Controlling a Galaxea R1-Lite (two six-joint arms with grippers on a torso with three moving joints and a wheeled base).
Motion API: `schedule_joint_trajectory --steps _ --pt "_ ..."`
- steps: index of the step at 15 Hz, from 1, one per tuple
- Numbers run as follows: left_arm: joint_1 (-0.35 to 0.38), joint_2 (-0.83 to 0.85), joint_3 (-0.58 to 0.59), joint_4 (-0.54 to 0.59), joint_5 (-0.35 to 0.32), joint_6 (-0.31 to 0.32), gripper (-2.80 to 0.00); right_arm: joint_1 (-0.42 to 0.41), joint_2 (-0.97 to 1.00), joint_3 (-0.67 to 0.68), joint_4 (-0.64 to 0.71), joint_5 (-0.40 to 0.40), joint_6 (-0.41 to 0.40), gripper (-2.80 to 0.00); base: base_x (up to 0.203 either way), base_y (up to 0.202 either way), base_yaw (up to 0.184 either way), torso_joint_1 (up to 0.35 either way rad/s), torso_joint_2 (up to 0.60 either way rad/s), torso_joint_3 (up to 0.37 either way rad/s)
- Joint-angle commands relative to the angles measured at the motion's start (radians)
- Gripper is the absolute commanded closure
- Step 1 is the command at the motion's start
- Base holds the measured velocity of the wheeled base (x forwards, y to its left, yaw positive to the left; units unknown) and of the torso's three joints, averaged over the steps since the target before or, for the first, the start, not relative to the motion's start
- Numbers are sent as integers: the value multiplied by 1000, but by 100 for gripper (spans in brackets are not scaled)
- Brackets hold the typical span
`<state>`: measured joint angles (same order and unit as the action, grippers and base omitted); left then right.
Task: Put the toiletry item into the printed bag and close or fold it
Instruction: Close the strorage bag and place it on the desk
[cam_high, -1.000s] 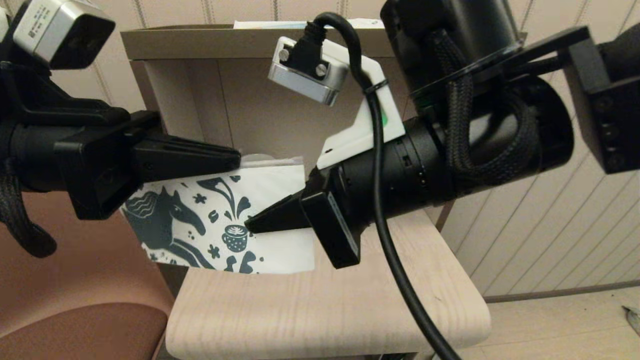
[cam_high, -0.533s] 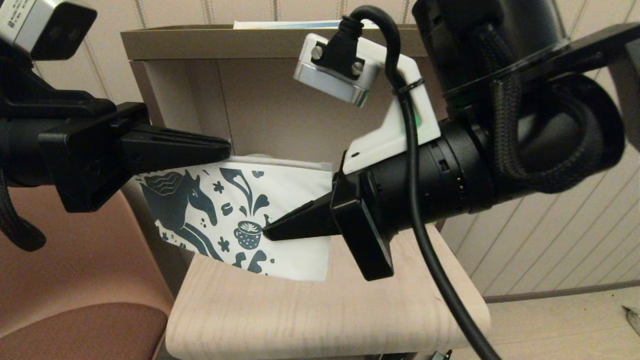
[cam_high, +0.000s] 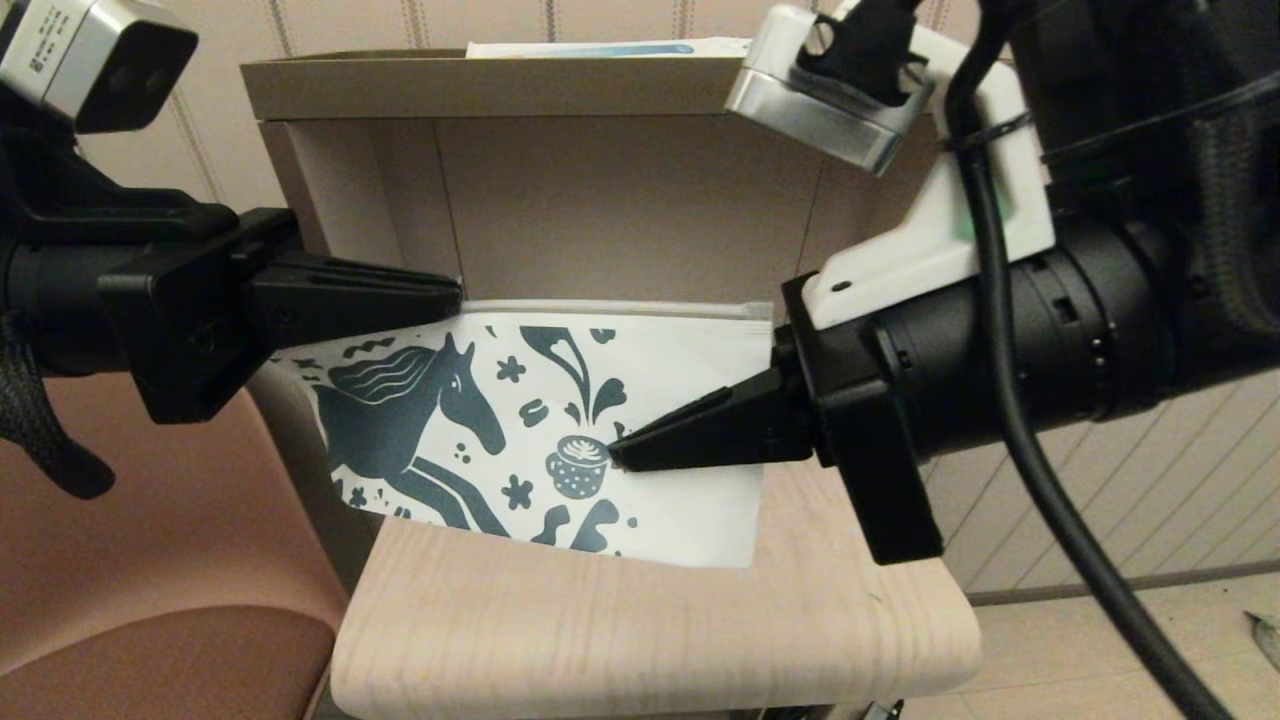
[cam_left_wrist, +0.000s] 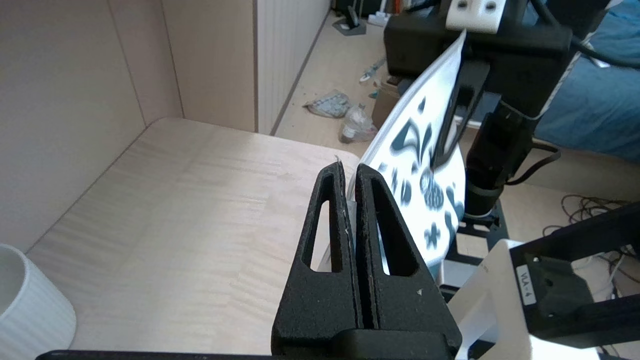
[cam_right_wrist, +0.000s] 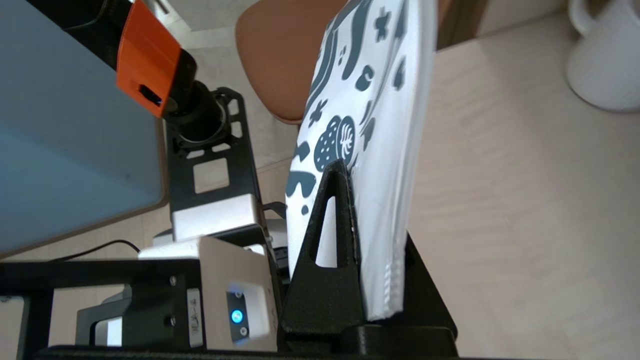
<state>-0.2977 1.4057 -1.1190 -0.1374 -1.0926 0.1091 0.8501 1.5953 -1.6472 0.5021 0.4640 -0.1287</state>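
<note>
Here the printed bag (cam_high: 640, 400) hangs upright above the pale wooden table (cam_high: 650, 630), stretched between both claws. The left gripper (cam_high: 450, 295) is clamped on its upper corner, while the right gripper (cam_high: 620, 458) pinches its opposite side beside the printed cup. A white ribbed mug (cam_left_wrist: 27, 305) stands on the table behind the left gripper.

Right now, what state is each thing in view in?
printed bag: held upright above the table, stretched between both tools, top edge flat.
left tool: shut on the bag's upper corner.
right tool: shut on the bag's side.
mug: standing upright on the table.
</note>
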Motion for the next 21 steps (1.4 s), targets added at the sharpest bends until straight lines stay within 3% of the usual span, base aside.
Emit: schedule_joint_trajectory --steps 1,7,14,21 --pt "0 6 8 -8 -7 1 0 -6 -42 26 -1 4 -2 0 0 0 0 0 0 0" --pt "0 19 10 -14 -6 4 0 -15 -156 130 -1 -5 -6 0 0 0 0 0 0 0" --pt "0 21 10 -14 -6 6 0 -109 -275 256 -1 -3 -8 0 0 0 0 0 0 0" --pt "0 30 8 -16 -6 6 0 -143 -296 313 -28 -1 -9 0 0 0 0 0 0 0"
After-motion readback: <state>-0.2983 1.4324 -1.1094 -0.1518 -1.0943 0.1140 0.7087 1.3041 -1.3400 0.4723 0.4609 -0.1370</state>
